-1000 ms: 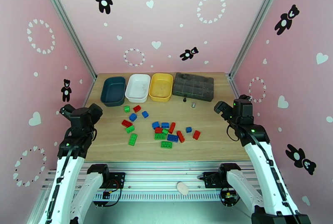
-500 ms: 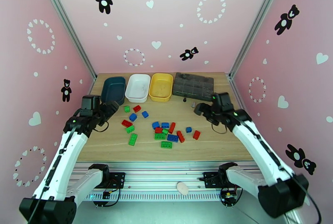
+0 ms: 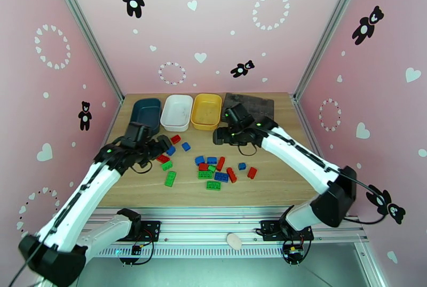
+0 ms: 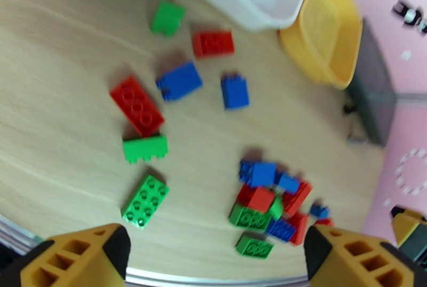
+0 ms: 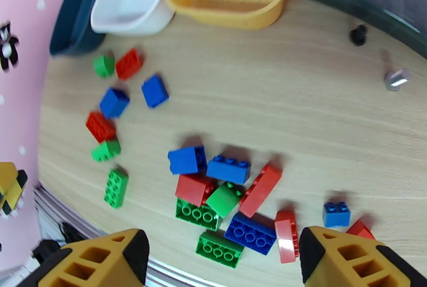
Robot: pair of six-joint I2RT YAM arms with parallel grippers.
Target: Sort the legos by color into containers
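Red, green and blue legos lie loose on the wooden table, a spread group at the left [image 3: 168, 156] and a tight cluster [image 3: 216, 168] in the middle. The same cluster [image 5: 229, 197] lies below my right wrist, and the left group [image 4: 144, 117] below my left wrist. At the back stand the teal tray [image 3: 144, 117], the white tray [image 3: 177, 112] and the yellow tray [image 3: 206, 111]. My left gripper [image 3: 161, 144] hovers over the left group, open and holding nothing [image 4: 219, 261]. My right gripper [image 3: 219, 137] hangs in front of the yellow tray, open with nothing between its fingers [image 5: 221, 261].
A flat dark grey compartmented box [image 3: 256, 102] sits at the back right, partly behind my right arm. Two small metal bits, one silver [image 5: 396, 79] and one black [image 5: 360, 33], lie in front of it. Pink walls close in both sides.
Both arms have swung in from the table's sides towards the middle. The left gripper now hangs over the left bricks, the right one in front of the yellow tray.
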